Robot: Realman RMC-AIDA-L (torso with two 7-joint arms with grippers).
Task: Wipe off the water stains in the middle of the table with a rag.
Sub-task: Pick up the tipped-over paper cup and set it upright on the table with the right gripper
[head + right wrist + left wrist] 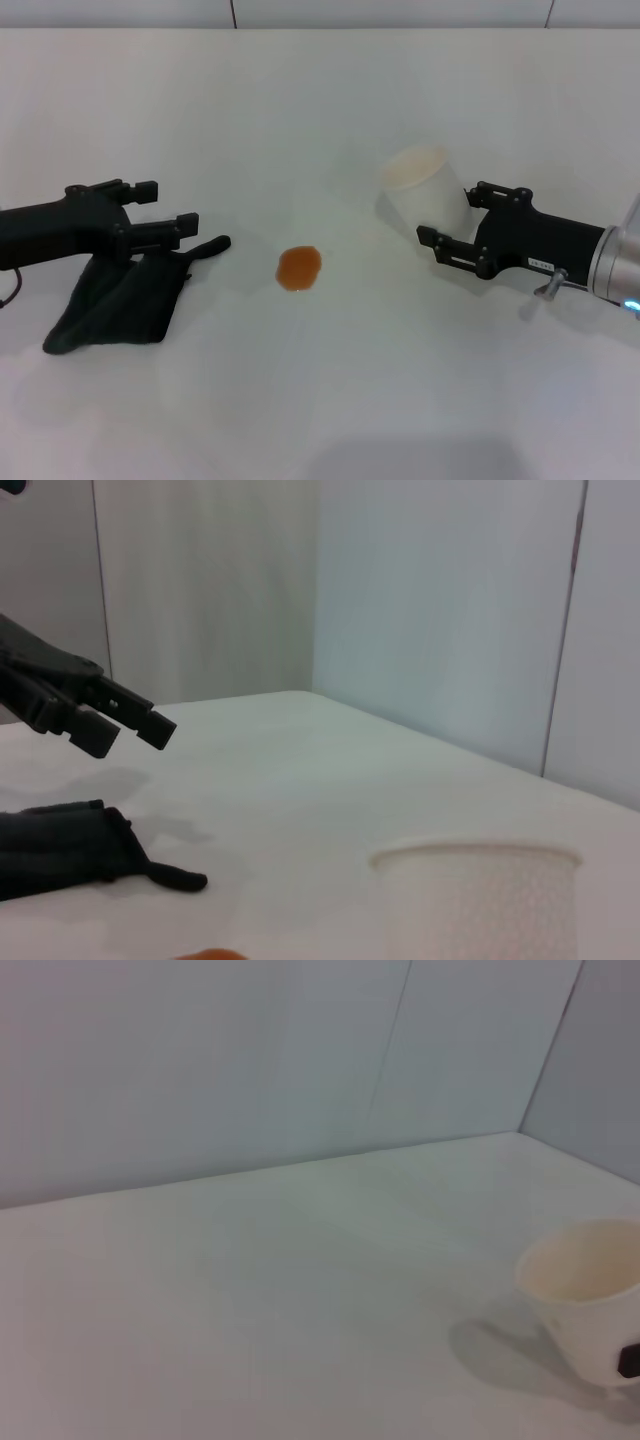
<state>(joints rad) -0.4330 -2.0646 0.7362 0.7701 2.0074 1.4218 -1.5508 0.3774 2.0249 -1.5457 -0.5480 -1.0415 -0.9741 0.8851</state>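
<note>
The water stain (299, 267) is a small orange-brown blot in the middle of the white table (320, 400). The dark rag (120, 305) lies crumpled on the table at the left, its thin corner pointing toward the stain. My left gripper (172, 205) hovers open and empty just above the rag's far edge. The right wrist view shows the gripper (130, 735) clear of the rag (60, 850). My right gripper (452, 212) is partly closed at the right, around a white paper cup (425, 190).
The paper cup is held at a tilt, to the right of the stain and behind it, and shows in the left wrist view (590, 1295) and the right wrist view (480, 900). Pale wall panels (250, 1060) stand behind the table's far edge.
</note>
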